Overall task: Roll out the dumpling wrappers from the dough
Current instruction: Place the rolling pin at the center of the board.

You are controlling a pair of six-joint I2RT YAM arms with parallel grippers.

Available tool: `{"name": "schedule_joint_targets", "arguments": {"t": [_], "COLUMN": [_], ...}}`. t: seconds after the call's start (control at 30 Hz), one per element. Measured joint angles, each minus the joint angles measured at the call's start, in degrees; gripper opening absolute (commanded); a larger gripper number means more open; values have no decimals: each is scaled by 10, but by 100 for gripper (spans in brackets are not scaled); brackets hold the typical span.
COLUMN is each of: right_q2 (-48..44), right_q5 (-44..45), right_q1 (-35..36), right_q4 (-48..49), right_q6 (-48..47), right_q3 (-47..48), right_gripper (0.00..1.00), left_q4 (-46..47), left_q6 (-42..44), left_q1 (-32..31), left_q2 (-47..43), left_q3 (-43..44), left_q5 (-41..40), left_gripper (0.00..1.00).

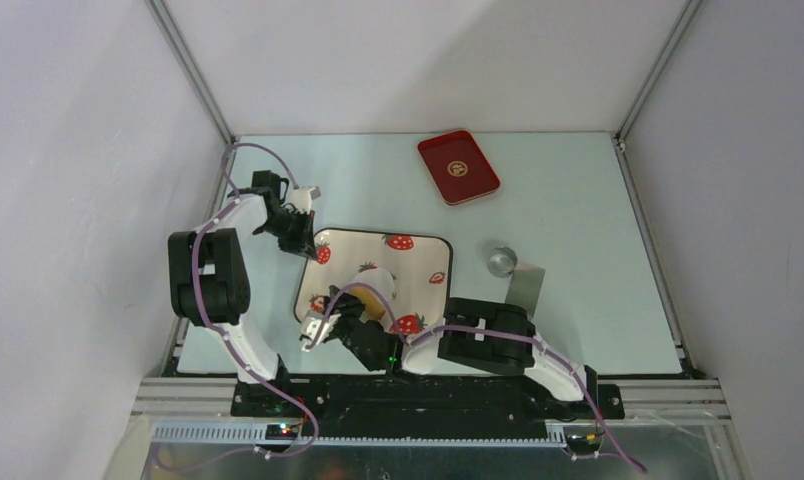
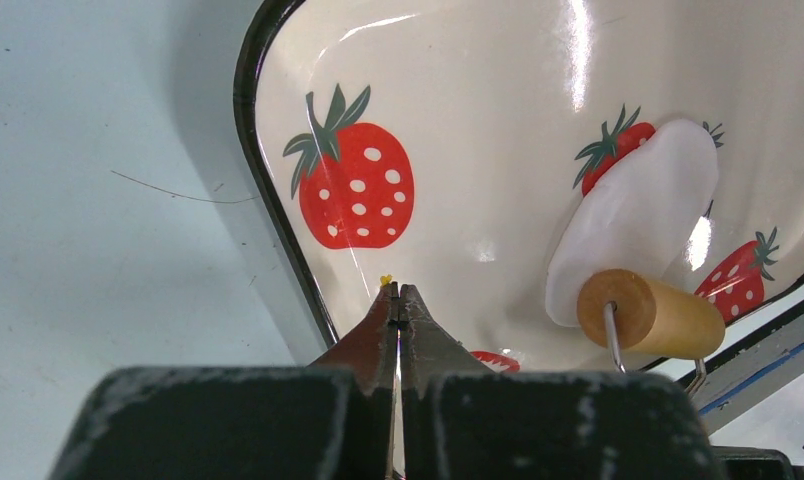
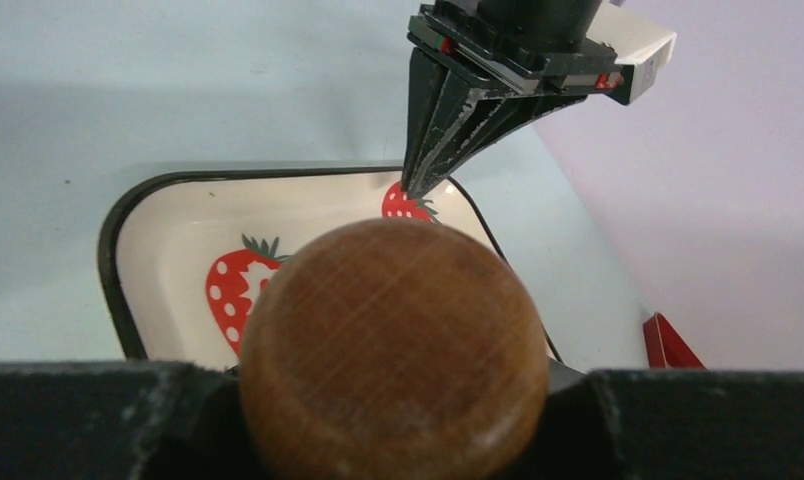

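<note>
On the strawberry-printed tray (image 1: 418, 262), near its middle, a flattened white dumpling wrapper (image 2: 638, 215) is lying, with the wooden rolling pin (image 2: 653, 315) sitting at its edge. My right gripper (image 1: 350, 318) is clamping the pin's round wooden handle (image 3: 393, 350). My left gripper (image 2: 399, 290), jaws pressed together, is hovering at, possibly touching, the tray's far-left corner. A red tray (image 1: 459, 167) is sitting well apart, farther back.

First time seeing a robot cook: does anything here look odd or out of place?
Nothing spilled or broken. The flattened white dough piece on the cream strawberry-print tray is lopsided, more oblong than round, and the small red rectangular tray at the back lies skewed on the table.
</note>
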Motion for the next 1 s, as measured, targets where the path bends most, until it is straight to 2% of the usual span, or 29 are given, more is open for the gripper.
{"name": "schedule_joint_targets", "arguments": {"t": [0.43, 0.67, 0.8, 1.0], "right_q2": [3, 13, -2, -96], "right_q5": [-13, -12, -11, 3], "right_q1": [25, 23, 4, -71], "right_q4": [8, 37, 39, 15], "right_q6": [-3, -76, -118, -117], "right_q3": [0, 0, 1, 1], "right_gripper": [0, 0, 0, 0], "left_q4": [0, 0, 0, 0], "left_q6": [0, 0, 0, 0], "left_q1": [0, 2, 2, 2], "left_q2": [0, 0, 0, -3], "left_q3": [0, 0, 0, 0], "left_q5": [0, 0, 0, 0], "left_gripper": [0, 0, 0, 0]}}
